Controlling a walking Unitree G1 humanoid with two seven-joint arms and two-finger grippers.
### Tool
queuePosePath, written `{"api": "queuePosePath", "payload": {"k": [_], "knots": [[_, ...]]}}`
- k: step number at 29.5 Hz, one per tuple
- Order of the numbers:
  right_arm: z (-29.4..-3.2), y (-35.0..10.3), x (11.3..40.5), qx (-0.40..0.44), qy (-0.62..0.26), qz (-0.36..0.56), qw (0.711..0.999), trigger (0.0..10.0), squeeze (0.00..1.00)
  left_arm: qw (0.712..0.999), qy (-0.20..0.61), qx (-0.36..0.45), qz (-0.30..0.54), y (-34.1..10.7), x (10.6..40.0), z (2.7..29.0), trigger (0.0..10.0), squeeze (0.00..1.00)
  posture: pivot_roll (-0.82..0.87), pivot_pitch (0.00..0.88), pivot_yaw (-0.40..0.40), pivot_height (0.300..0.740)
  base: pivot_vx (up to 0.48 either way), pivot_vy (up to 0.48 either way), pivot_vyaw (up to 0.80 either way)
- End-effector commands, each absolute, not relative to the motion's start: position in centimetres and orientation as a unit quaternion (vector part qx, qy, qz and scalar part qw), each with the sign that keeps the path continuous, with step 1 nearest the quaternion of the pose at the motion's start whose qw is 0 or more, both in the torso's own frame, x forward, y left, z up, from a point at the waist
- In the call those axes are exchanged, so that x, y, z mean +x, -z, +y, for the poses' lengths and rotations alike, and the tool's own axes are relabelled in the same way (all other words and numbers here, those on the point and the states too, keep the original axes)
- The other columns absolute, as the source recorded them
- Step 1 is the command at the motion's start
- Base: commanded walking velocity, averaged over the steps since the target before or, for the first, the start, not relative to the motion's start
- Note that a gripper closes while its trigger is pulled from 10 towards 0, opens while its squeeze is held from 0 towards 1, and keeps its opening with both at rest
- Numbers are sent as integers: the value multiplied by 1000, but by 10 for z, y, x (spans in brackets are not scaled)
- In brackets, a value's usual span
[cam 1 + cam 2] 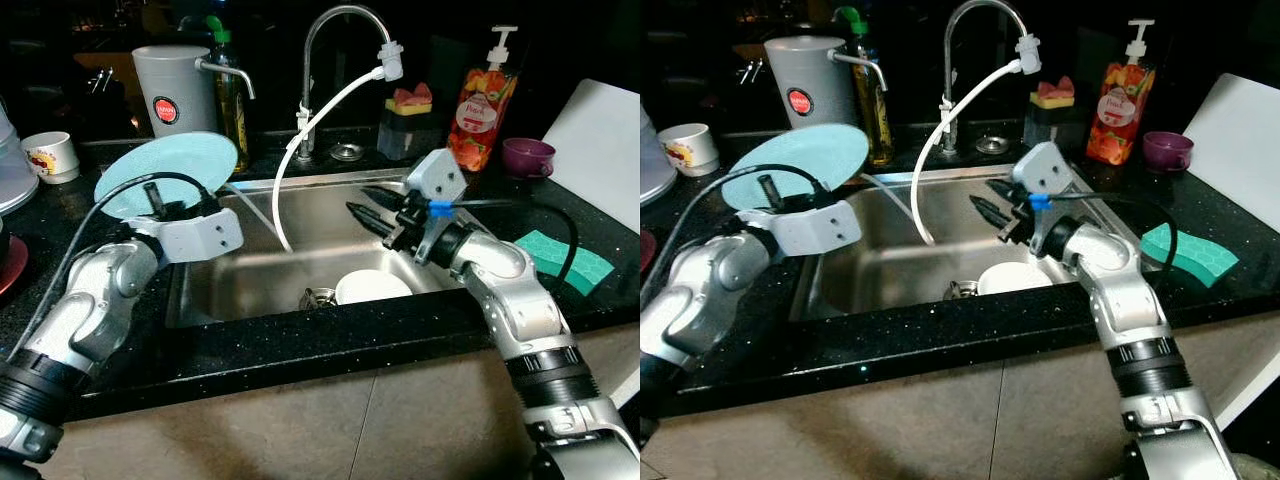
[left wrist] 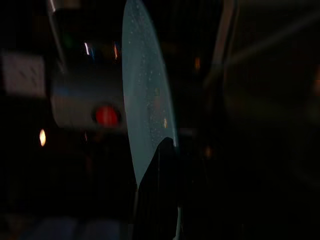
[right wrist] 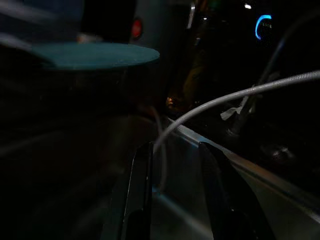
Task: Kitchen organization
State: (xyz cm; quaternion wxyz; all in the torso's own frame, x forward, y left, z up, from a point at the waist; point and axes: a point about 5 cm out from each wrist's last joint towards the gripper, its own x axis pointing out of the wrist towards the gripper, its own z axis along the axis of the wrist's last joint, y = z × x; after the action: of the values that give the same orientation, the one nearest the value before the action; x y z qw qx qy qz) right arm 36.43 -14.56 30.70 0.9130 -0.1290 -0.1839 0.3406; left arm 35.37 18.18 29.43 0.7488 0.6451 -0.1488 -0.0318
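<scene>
A light blue plate [image 1: 172, 168] is held tilted above the counter just left of the sink, with my left gripper [image 1: 160, 204] shut on its lower edge. The left wrist view shows the same plate [image 2: 147, 115] edge-on, a black finger [image 2: 160, 195] pressed against it. Over the steel sink [image 1: 255, 270] my right gripper [image 1: 356, 199] hangs open, holding nothing and pointing toward the plate. Its two fingers [image 3: 141, 195] stand apart in the right wrist view. A white bowl [image 1: 372, 287] lies on the sink floor by the drain.
A white hose [image 1: 305, 140] hangs from the faucet [image 1: 335, 25] into the sink. Behind stand a grey pitcher [image 1: 175, 90], a bottle [image 1: 232, 95], a soap dispenser [image 1: 483, 100] and a purple cup [image 1: 527, 157]. A green sponge [image 1: 562, 258] and a white board [image 1: 600, 140] are at right, a mug [image 1: 50, 155] at left.
</scene>
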Motion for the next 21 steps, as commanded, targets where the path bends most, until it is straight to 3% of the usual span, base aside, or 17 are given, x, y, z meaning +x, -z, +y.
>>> {"api": "queuePosePath", "payload": {"k": [1, 3, 5, 6, 10, 18, 21], "knots": [[-150, -309, 367, -84, -339, -176, 920, 10000, 0, 732, 52, 655, -183, -291, 349, 169, 10000, 0, 147, 128, -24, 740, 0, 0, 0], [-154, -311, 369, -22, -348, -160, 924, 10000, 0, 722, 71, 656, -210, -289, 346, 160, 10000, 0, 147, 128, -24, 740, 0, 0, 0], [-154, -311, 369, -22, -348, -160, 924, 10000, 0, 722, 71, 656, -210, -289, 346, 160, 10000, 0, 147, 128, -24, 740, 0, 0, 0], [-155, -311, 371, 38, -359, -137, 923, 10000, 0, 707, 79, 657, -250, -289, 342, 150, 10000, 0, 147, 128, -24, 740, 0, 0, 0], [-154, -310, 371, 72, -368, -121, 919, 10000, 0, 701, 82, 655, -271, -290, 340, 145, 10000, 0, 147, 128, -24, 740, 0, 0, 0], [-142, -314, 373, 274, -397, -65, 873, 10000, 0, 667, 110, 637, -370, -282, 328, 113, 10000, 0, 144, 114, -30, 740, 0, 0, 0], [-140, -313, 373, 287, -398, -59, 869, 10000, 0, 665, 117, 635, -375, -279, 327, 111, 10000, 0, 142, 108, -34, 740, 0, 0, 0]]}}
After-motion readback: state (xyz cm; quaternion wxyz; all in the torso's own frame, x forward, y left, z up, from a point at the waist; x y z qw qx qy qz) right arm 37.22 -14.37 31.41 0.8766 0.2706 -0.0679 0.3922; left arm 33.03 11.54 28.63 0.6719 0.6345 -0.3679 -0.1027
